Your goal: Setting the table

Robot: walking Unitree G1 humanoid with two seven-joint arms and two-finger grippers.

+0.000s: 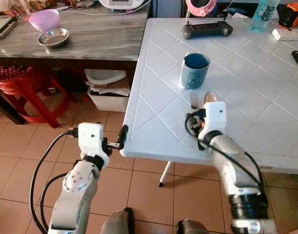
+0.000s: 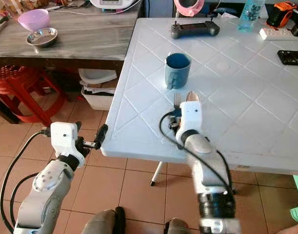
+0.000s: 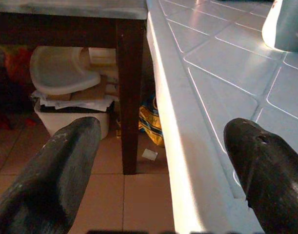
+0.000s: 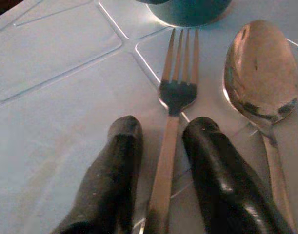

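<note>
Far off to my left, on the grey wooden counter [image 1: 100, 39], sit a pink bowl [image 1: 44, 19] and a small steel bowl [image 1: 53, 37]; below it are a red plastic stool [image 1: 24, 90] and a white bin of papers [image 1: 109, 92]. My left gripper [image 1: 120, 138] hangs at the corner edge of the white table [image 1: 153, 131], its fingers spread apart with nothing between them; the table's rim runs between the two fingertips [image 3: 66, 165] in the wrist view. My right gripper [image 4: 161, 161] rests on the tabletop with its fingers parted either side of the fork [image 4: 170, 122] handle, not clearly clamping it. Just right of that fork lies the spoon [image 4: 258, 68]. Directly beyond both tines and bowl stands the blue mug [image 1: 194, 70]. Further ahead lie a black game controller [image 1: 207, 30], a water bottle [image 1: 264, 14] and a power strip [image 1: 288, 33].
</note>
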